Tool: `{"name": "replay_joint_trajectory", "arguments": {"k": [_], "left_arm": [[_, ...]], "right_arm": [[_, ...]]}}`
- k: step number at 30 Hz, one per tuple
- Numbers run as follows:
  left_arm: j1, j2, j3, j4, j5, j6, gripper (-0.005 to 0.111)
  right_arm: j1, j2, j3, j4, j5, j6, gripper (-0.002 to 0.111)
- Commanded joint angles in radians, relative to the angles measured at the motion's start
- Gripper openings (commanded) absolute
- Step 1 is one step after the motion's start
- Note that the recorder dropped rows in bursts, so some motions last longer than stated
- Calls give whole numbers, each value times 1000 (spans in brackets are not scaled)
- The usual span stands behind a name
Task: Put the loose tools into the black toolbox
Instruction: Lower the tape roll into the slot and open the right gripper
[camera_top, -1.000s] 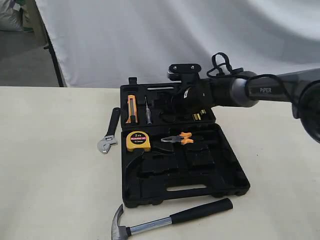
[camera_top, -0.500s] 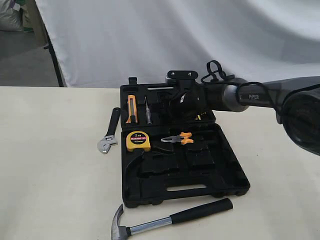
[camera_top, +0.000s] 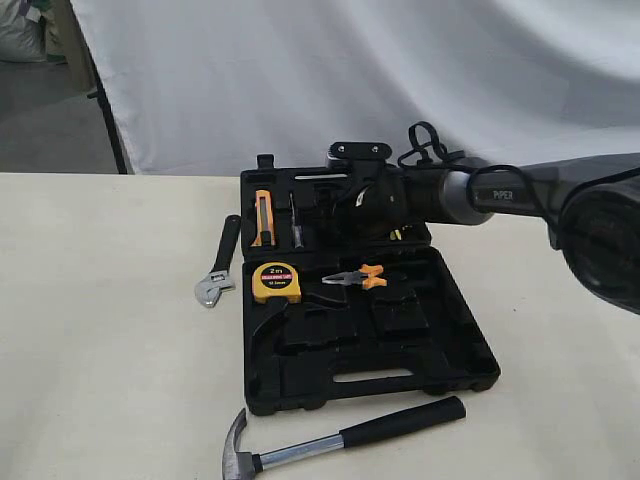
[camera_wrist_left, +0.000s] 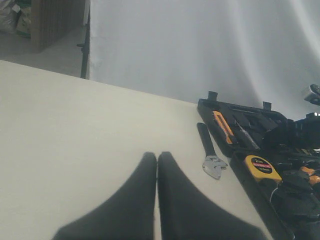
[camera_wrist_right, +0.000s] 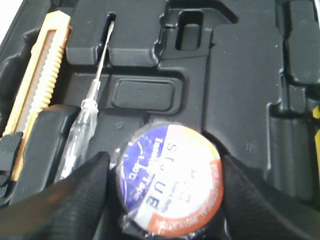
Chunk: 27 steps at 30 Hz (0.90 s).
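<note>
The black toolbox (camera_top: 470, 345) lies open on the table. My right gripper (camera_wrist_right: 166, 166) is low over its rear half, open around the small black tape roll (camera_wrist_right: 167, 177), whose purple-white label faces the camera. In the exterior view the right wrist (camera_top: 365, 195) hides the roll. The claw hammer (camera_top: 340, 440) lies in front of the box. Left of the box is the adjustable wrench (camera_top: 218, 265), which the left wrist view shows as the wrench (camera_wrist_left: 210, 152). My left gripper (camera_wrist_left: 157, 156) is shut and empty above bare table, well short of the wrench.
A yellow tape measure (camera_top: 276, 282) and orange-handled pliers (camera_top: 358, 276) sit in the box's front half. An orange utility knife (camera_wrist_right: 37, 85) and a clear test screwdriver (camera_wrist_right: 85, 120) lie in the rear half. A white backdrop hangs behind the table.
My right arm has moved left and a little lower over the rear half of the toolbox, carrying the tape roll. The tools on the table stay put.
</note>
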Motion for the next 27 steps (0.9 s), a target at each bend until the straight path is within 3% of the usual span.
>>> {"name": "replay_joint_trajectory", "arguments": {"k": [1, 6, 14, 16, 19, 21, 27], "left_arm": [[25, -3, -3, 4, -7, -5, 1], [25, -3, -3, 4, -7, -5, 1], [25, -3, -3, 4, -7, -5, 1], [25, -3, -3, 4, -7, -5, 1], [25, -3, -3, 4, -7, -5, 1], [25, -3, -3, 4, -7, -5, 1], [25, -3, -3, 4, -7, -5, 1]], "right_arm": [[-2, -12, -6, -2, 3, 1, 68], [-5, -23, -6, -6, -9, -1, 79], [-20, -113, -6, -2, -18, -3, 78], [-8, -100, -6, -4, -28, -12, 62], [-3, -31, -6, -2, -28, 1, 20], [-3, 4, -6, -2, -11, 1, 0], [-3, -27, -6, 2, -3, 56, 0]]}}
